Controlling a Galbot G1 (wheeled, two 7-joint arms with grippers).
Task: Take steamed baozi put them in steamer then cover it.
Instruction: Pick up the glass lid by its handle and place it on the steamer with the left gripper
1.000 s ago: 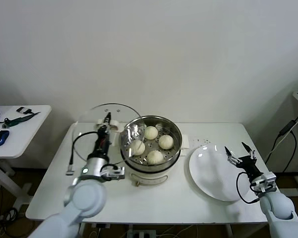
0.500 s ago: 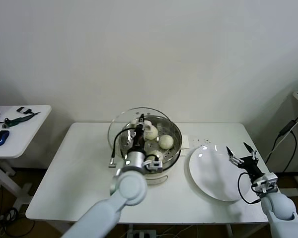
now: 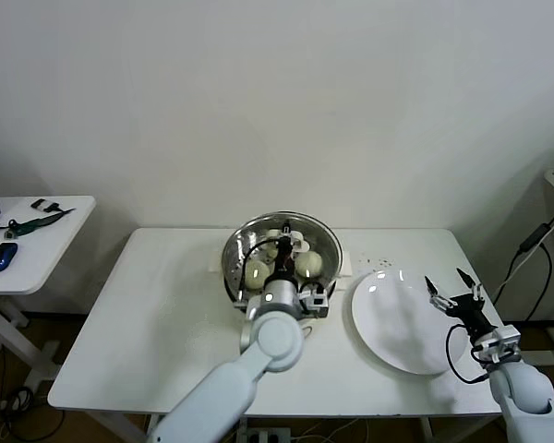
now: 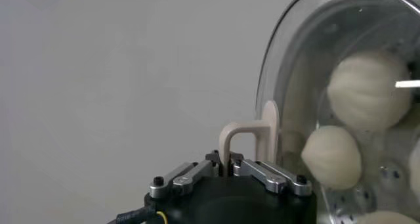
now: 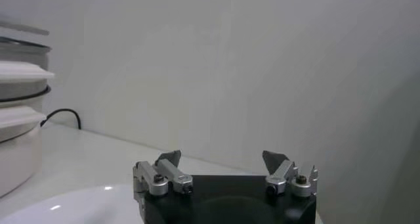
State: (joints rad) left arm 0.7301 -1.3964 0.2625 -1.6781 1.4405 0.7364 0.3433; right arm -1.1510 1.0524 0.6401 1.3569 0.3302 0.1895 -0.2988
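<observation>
The steamer stands at the table's middle with several cream-white baozi inside; some of them show through the glass in the left wrist view. The clear glass cover sits over the steamer, roughly centred; I cannot tell whether its rim rests on it. My left gripper is shut on the cover's cream handle, the gripper pinching one leg of it. My right gripper hangs open at the table's right end with nothing in it; it is open in its own view too.
A flat white plate lies to the right of the steamer, beside my right gripper. A black cable runs behind the cooker base. A side table with a mouse stands at the far left.
My left gripper has carried the cover from the table left of the steamer rightwards until it is over the steamer. The right arm has barely moved.
</observation>
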